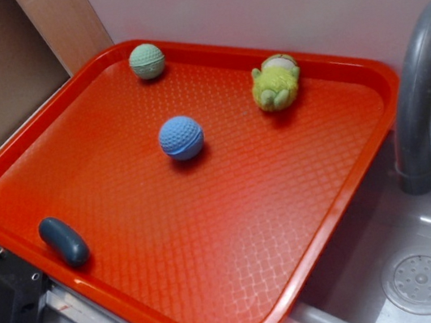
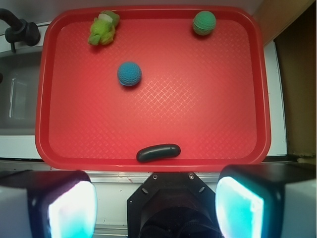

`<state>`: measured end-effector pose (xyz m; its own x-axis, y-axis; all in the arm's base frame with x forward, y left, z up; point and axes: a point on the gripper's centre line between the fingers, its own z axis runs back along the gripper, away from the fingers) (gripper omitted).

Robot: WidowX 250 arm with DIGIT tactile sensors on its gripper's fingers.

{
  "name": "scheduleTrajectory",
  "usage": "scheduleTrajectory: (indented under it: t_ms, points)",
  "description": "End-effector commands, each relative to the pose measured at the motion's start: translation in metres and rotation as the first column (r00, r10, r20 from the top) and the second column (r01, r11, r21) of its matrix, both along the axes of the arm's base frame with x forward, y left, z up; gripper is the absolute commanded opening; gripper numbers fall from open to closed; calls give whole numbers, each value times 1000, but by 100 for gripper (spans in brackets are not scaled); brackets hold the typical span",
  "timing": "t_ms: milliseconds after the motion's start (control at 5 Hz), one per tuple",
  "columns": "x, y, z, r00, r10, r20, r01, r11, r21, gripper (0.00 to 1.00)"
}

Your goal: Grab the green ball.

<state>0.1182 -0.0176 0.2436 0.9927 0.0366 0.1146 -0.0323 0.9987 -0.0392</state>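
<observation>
Four objects lay on the red tray (image 2: 153, 148), listed here left to right as seen in my wrist view. The yellow-green plush toy (image 2: 103, 28) sat at eleven o'clock, close to the far rim. The blue ball (image 2: 129, 73) rested nearer the tray centre, just right of the toy and well apart from it. The dark oblong piece (image 2: 158, 152) lay on its side at six o'clock, close to the near rim. The green ball (image 2: 204, 23) sat at one o'clock, in the far corner beside the rim, touching nothing else. My fingers (image 2: 67, 206) were spread wide apart and held nothing; my gripper (image 2: 157, 203) hung off the tray's near edge, well apart from the green ball.
</observation>
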Motion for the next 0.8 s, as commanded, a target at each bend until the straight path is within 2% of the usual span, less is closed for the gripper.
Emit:
scheduleTrajectory:
  t_ms: [0, 200, 400, 600]
  points:
    - [0, 0, 0, 1000, 0, 0, 0, 1000, 0, 100]
    - [50, 37, -50, 978, 153, 140, -174, 974, 148, 100]
    - [102, 69, -93, 967, 184, 177, -199, 977, 73, 100]
    - [146, 82, -122, 965, 193, 179, -219, 966, 137, 100]
